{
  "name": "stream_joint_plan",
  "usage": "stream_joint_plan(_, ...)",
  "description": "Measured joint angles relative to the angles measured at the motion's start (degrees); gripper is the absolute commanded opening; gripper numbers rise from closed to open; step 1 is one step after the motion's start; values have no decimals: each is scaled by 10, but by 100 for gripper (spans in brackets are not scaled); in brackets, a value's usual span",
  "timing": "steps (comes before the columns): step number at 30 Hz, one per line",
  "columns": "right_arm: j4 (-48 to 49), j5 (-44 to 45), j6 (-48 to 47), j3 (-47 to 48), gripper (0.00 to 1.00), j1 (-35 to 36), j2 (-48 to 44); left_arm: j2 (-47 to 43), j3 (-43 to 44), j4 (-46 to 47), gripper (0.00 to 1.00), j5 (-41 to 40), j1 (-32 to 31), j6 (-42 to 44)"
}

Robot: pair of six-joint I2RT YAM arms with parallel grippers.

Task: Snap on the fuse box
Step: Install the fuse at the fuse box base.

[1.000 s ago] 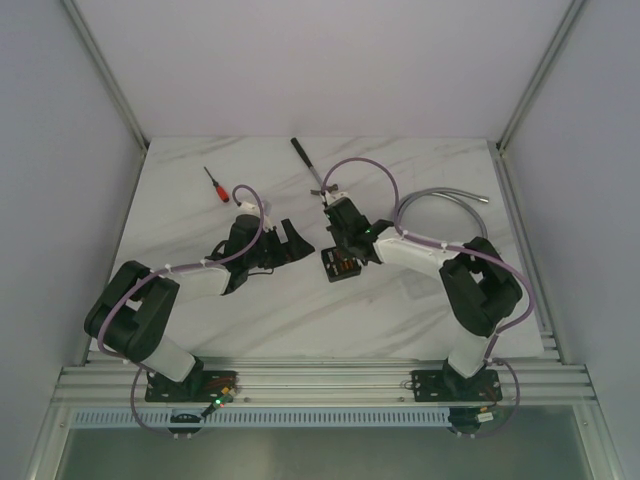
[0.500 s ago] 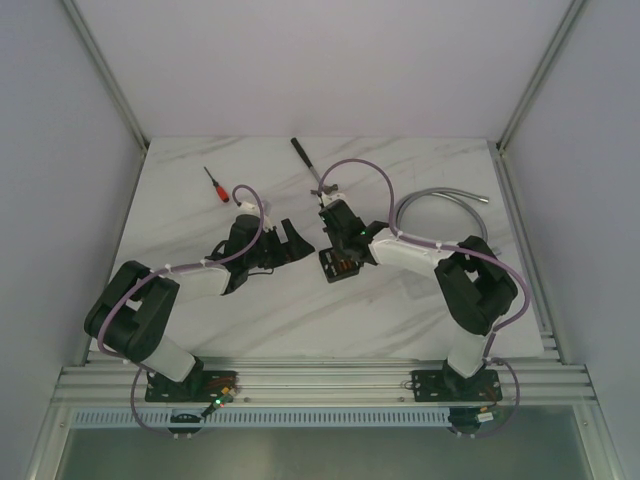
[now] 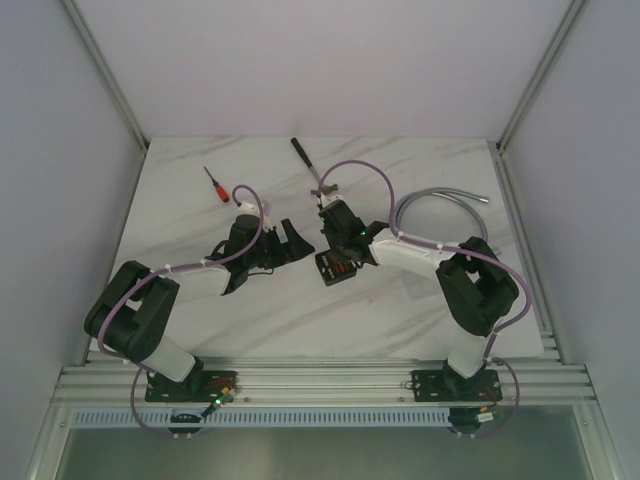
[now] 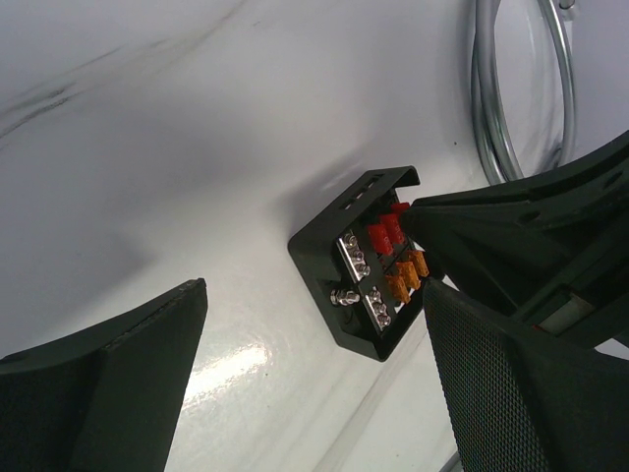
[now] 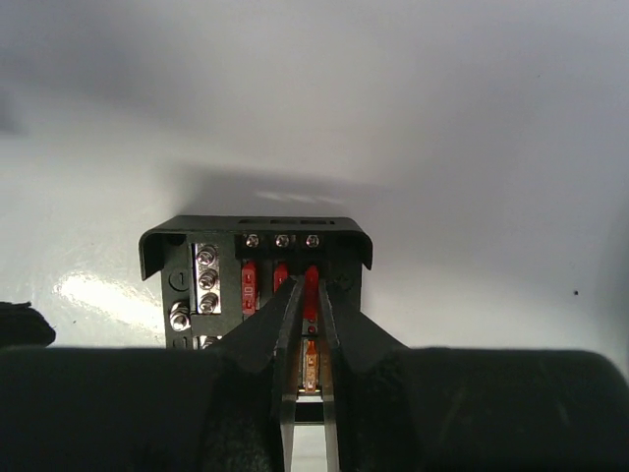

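The fuse box (image 3: 336, 268) is a small open black box lying flat in the middle of the table, with red and orange fuses and silver screws inside (image 4: 356, 264) (image 5: 256, 228). My right gripper (image 3: 337, 254) reaches down into it. In the right wrist view its jaws (image 5: 310, 291) stand a narrow gap apart on either side of a red fuse seated in the box. My left gripper (image 3: 291, 241) hovers just left of the box, wide open with nothing between its fingers (image 4: 313, 329).
A red-handled screwdriver (image 3: 215, 186) lies at the back left and a black-handled tool (image 3: 306, 160) at the back middle. A grey metal hose (image 3: 440, 200) (image 4: 491, 98) curls at the back right, behind my right arm.
My right gripper has shifted slightly left over the fuse box, and its jaws have parted a little. The left arm has not moved.
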Motion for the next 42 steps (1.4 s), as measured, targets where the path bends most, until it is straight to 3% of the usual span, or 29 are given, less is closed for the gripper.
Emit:
stream_joint_plan(18, -18, -14, 11, 5, 17, -4, 0, 0, 0, 4, 100, 12, 0, -6)
stream_joint_plan(25, -29, -19, 12, 11, 0, -7, 0, 3, 0, 6, 100, 26, 0, -10)
stream_joint_plan(42, -36, -46, 10, 17, 0, -25, 12, 17, 0, 14, 100, 35, 0, -17)
